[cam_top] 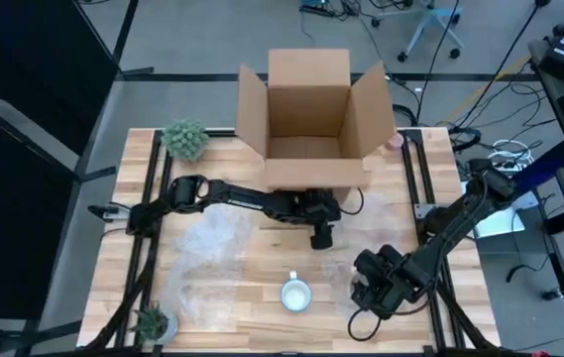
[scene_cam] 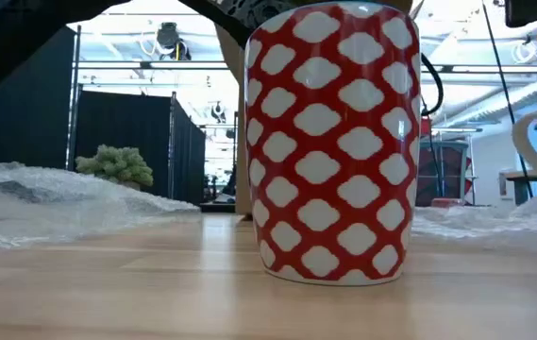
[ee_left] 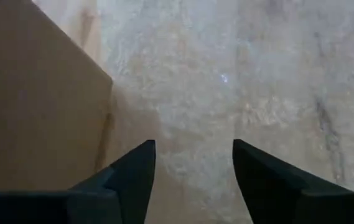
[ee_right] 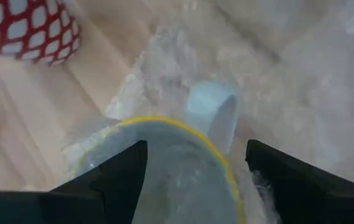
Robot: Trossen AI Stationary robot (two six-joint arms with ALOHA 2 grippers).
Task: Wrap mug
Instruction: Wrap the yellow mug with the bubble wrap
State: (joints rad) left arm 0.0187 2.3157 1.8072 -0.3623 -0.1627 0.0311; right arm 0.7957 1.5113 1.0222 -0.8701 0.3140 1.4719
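Red-patterned mug (scene_cam: 332,142) stands upright; right pincer (ee_right: 195,162) gapes around pale mug (ee_right: 189,162).

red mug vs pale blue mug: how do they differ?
The red mug has a white cloud pattern; the pale blue mug is plain with a yellow rim. The red mug stands on the bare table; the pale blue mug sits on bubble wrap, below the open right tool. Both are upright.

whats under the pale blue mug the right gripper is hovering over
Bubble wrap lies crumpled beneath the pale blue mug, spreading past its handle. The right gripper straddles the mug, open. Whether wrap reaches under the whole base is hidden by the mug.
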